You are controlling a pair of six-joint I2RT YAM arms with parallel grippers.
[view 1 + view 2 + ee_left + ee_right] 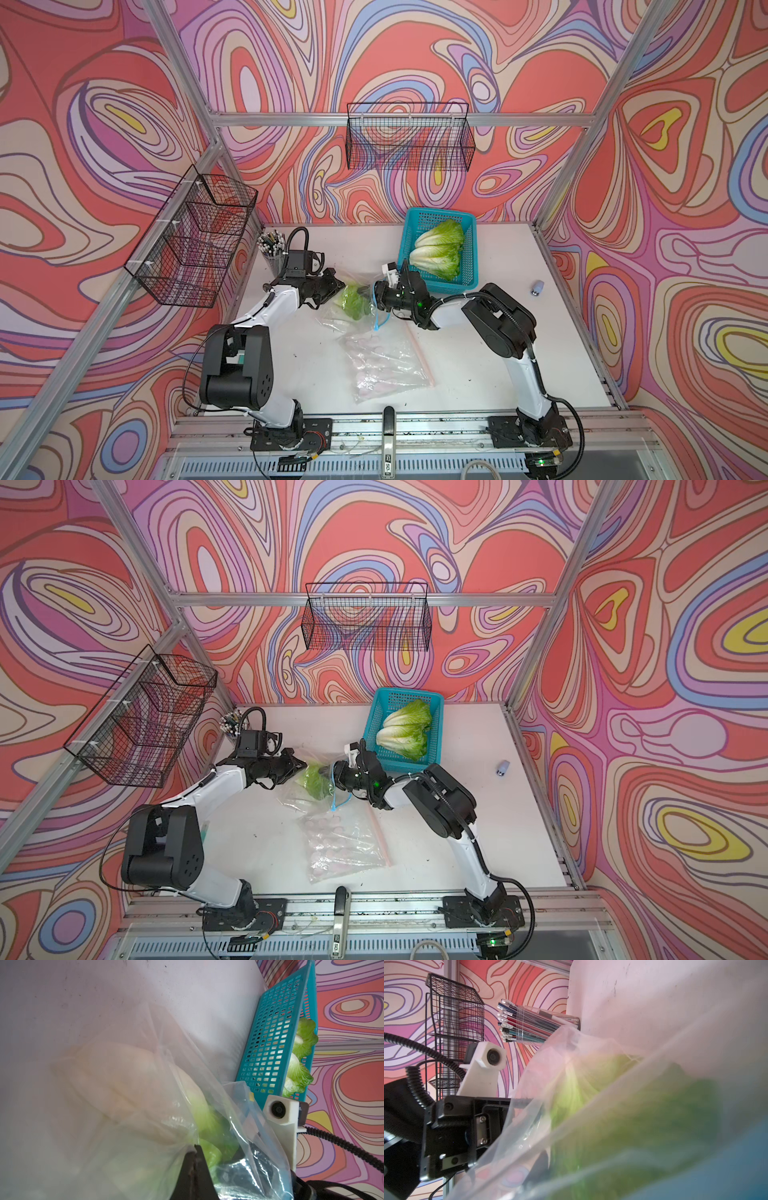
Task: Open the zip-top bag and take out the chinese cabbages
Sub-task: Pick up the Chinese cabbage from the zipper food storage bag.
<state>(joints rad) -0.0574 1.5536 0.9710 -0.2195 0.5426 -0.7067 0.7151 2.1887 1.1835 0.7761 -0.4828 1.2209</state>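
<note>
Nearest the lens in both top views, the black elbow housing of the left arm is seen at lower left. At mid-frame the zip-top bag is held up off the white table. Its closed end is pinched by the left gripper, jaws together on the film, while the right gripper is set into the bag's mouth against the leaves. Whether those jaws are clamped on the third cabbage cannot be told. Two chinese cabbages are already laid in the teal perforated basket at upper right of centre. The task is therefore judged about two-thirds done, with one head left to be drawn out. A second clear bag, flat and crinkled, is seen lower down.

From the left wrist, thin glossy film is shown draped over the third cabbage's smooth white base and frilly green tips. The black fingers are closed on a fold of it.

From the right wrist, that cabbage is reduced to a green blur behind cloudy plastic. The right gripper's own jaws are not made out.
</note>
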